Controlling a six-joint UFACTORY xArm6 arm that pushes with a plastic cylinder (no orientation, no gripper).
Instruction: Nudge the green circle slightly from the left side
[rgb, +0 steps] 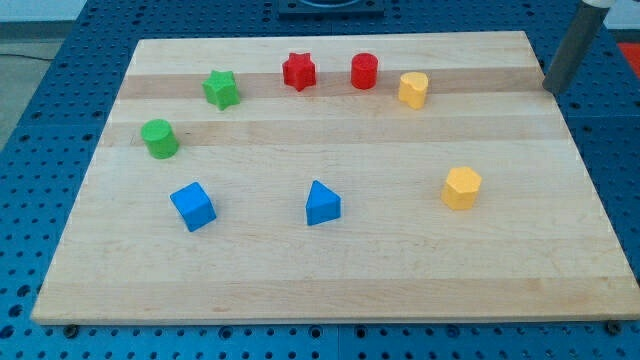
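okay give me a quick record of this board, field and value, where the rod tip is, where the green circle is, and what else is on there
surface: wooden board on a blue perforated table
my tip: at the view's top right edge of the board, far from every block
green circle: view's left, touching nothing
green star: up and right of the green circle
red star, red cylinder: top row
yellow blocks: one beside the red cylinder, one at the right
blue cube, blue triangular block: lower row
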